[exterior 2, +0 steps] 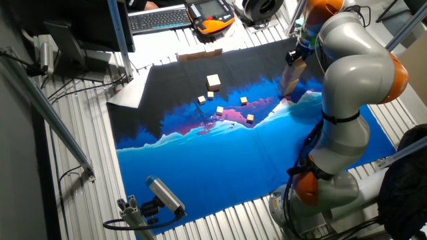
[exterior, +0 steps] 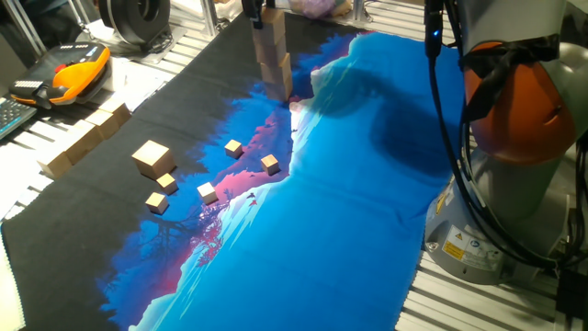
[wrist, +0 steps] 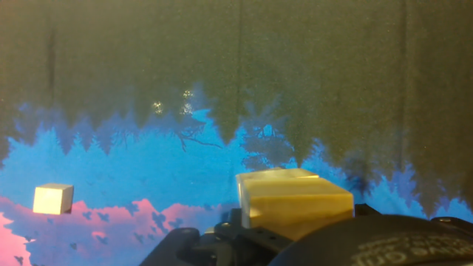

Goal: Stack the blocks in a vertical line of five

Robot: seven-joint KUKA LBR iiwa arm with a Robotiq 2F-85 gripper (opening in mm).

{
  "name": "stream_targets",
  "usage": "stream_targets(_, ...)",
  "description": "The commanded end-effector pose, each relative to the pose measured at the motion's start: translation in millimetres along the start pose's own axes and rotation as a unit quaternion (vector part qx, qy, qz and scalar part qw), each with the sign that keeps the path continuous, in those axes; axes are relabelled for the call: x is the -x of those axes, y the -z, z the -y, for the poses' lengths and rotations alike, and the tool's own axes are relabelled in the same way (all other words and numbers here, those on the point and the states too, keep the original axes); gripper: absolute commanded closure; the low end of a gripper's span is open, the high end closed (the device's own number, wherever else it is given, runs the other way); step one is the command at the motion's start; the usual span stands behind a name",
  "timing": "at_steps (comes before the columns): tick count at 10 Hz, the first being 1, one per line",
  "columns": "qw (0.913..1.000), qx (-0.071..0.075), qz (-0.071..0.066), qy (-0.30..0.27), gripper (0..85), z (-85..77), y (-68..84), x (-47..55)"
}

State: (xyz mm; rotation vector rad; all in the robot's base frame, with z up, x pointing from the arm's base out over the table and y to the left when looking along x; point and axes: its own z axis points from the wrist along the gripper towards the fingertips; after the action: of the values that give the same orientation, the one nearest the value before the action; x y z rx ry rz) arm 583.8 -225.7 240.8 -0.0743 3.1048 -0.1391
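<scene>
Wooden blocks already stand as a stack (exterior: 274, 62) at the far end of the black and blue cloth (exterior: 349, 211), near where the black part meets the blue. Four levels show in one fixed view, and the top is in the picture. The gripper (exterior: 259, 11) is at the top of this stack; in the hand view a light-tan block (wrist: 292, 199) sits just under the camera, but I cannot tell if the fingers grip it or have let go. One more block (exterior: 152, 157) of the big kind lies alone on the black part, well apart from the stack, with several tiny cubes (exterior: 233, 147) around it and long wooden bars (exterior: 87, 140) near the table edge. I judge the step in hand is placing a block on the tower. The next move calls for a straight lift away without pushing the stack, then picking the lone block.
</scene>
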Motion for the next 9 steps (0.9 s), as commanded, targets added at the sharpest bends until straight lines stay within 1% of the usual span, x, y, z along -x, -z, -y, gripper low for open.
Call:
stream_targets(1, 1.0, 0.0, -0.004, 0.0, 17.0, 1.4, 3.8, 1.0)
stream_targets(2, 1.0, -0.001, -0.006, 0.001, 17.0, 2.2, 8.3, 2.0)
stream_targets(3, 1.0, -0.002, -0.006, 0.0, 17.0, 3.0, 10.7, 2.2)
stream_targets(5, 1.0, -0.003, -0.006, -0.003, 17.0, 1.4, 13.0, 2.9)
stream_targets(6, 1.0, -0.003, -0.007, -0.004, 17.0, -0.8, 13.8, 3.5)
stream_targets(8, 0.9999, -0.007, -0.01, -0.011, 17.0, -8.5, 17.3, 5.1)
stream_targets(9, 0.9998, -0.007, -0.013, -0.015, 17.0, -12.8, 18.4, 6.5)
